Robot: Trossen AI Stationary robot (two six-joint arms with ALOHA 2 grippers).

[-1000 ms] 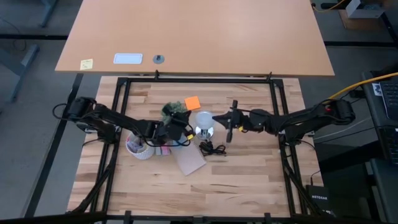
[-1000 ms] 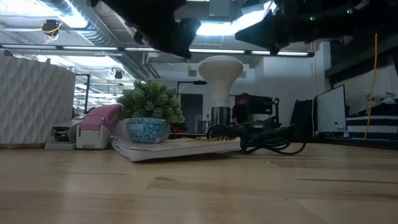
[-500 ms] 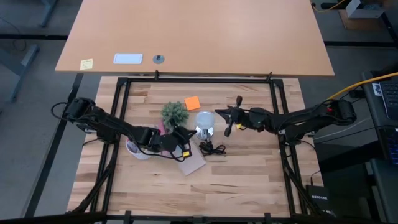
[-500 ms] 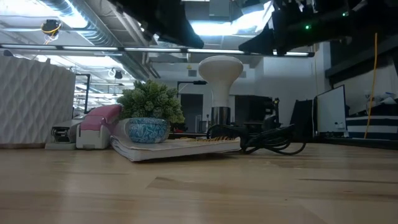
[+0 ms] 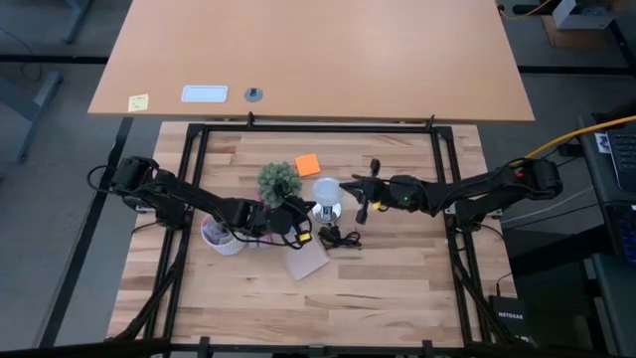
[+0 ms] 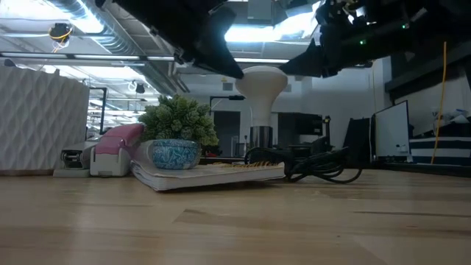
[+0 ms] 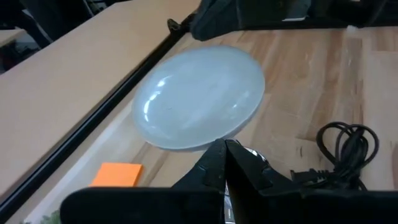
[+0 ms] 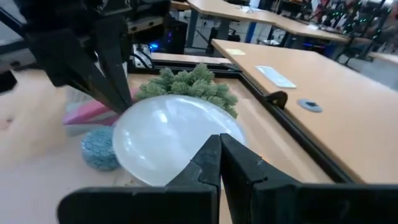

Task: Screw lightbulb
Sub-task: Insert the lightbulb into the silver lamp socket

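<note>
We see the lightbulb [image 5: 326, 190] standing upright near the middle of the wooden worktop [image 5: 397, 288], its frosted white globe on top and its grey neck set down into the shiny silver socket [image 5: 329, 210] beneath it. In the low view the bulb [image 6: 260, 87] rises like a mushroom above the socket's dark collar, with a coiled black cord [image 6: 324, 165] lying on the wood just beside it. The left gripper [image 5: 304, 209] sits just to the left of the bulb, its two dark fingers [image 7: 219, 163] pressed together with nothing between them; from its own wrist view the globe [image 7: 200, 96] lies right ahead of the fingertips, but we cannot tell whether they touch it. The right gripper [image 5: 348, 186] reaches in from the opposite side, its tip just beside the globe, and its fingers [image 8: 214, 158] are likewise clenched on nothing, pointing at the bulb [image 8: 171, 146]. Around the bulb we see a small green plant [image 5: 279, 180] in a blue patterned pot [image 6: 175, 154], an orange sticky note [image 5: 308, 164], a pink object [image 6: 118, 143] near the plant, a white ribbed cup [image 5: 219, 239] under the left arm, and a notebook [image 5: 305, 261] lying flat towards the front of the worktop.
</note>
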